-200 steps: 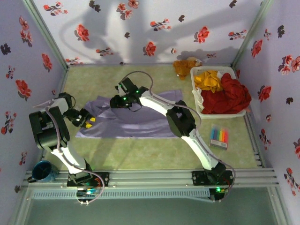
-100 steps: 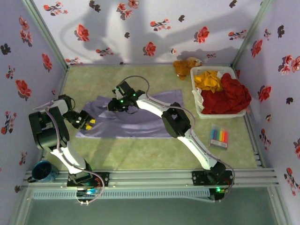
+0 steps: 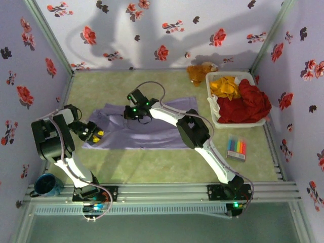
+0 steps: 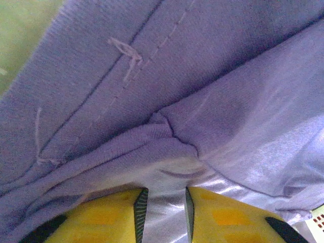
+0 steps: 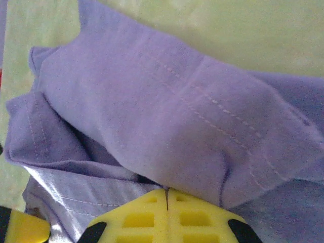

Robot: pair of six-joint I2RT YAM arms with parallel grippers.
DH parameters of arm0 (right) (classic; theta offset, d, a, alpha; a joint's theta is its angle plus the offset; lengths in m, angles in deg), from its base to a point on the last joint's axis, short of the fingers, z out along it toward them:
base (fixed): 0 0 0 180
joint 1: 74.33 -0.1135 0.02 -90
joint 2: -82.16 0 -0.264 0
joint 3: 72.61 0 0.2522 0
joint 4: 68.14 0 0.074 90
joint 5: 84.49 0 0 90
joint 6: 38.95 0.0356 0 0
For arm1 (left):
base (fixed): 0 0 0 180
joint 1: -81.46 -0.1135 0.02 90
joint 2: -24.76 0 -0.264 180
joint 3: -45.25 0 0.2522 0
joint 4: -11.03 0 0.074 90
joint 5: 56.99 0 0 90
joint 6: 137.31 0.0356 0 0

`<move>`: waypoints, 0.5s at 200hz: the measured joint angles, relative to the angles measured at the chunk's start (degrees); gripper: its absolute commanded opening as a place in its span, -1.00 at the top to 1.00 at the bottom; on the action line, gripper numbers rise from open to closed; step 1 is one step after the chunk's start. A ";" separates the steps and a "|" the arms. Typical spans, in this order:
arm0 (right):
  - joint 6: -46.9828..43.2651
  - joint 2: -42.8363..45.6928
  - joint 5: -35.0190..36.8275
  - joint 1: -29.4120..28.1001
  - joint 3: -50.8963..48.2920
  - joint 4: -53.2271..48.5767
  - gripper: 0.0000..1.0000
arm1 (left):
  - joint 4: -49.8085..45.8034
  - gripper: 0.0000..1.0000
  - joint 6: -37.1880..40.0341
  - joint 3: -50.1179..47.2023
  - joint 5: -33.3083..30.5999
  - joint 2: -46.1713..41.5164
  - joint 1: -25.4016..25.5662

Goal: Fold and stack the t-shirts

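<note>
Purple shirt (image 3: pixel 136 136) lying spread on table (image 3: pixel 152 167); left gripper (image 4: pixel 162 197) part open over bunched cloth; right gripper (image 5: pixel 167 197) clenching tight, tips against fold, catch unclear.

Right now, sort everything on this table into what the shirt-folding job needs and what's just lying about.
For the job: purple shirt, red shirt, yellow shirt.
Just lying about: white basket, stuffed toy, marker pack, blue mug.

T-shirt (image 3: pixel 147 130) centre; basket (image 3: pixel 211 107) right of it — plush toy (image 3: pixel 198 72) at rear-left corner, marker pack (image 3: pixel 236 147) before; mug (image 3: pixel 45 185) near-left.
</note>
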 measured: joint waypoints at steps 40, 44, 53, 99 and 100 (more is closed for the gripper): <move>0.20 1.70 4.63 0.00 -2.36 0.00 1.00 | 0.61 0.40 0.07 -0.70 1.01 -0.07 -0.35; 0.20 1.92 5.14 -0.04 -2.84 -0.04 1.00 | 0.59 0.40 0.15 -0.70 1.05 -0.07 -0.37; 0.17 2.51 6.05 -0.20 -3.69 -0.09 1.00 | 0.61 0.40 0.20 -0.74 1.05 -0.07 -0.39; 0.13 3.96 9.60 -0.39 -4.92 -0.87 0.78 | 0.52 0.39 0.22 -0.59 1.11 -0.07 -0.50; 0.17 4.00 9.70 -0.42 -4.94 -0.90 0.78 | 0.52 0.39 0.22 -0.57 1.09 -0.07 -0.50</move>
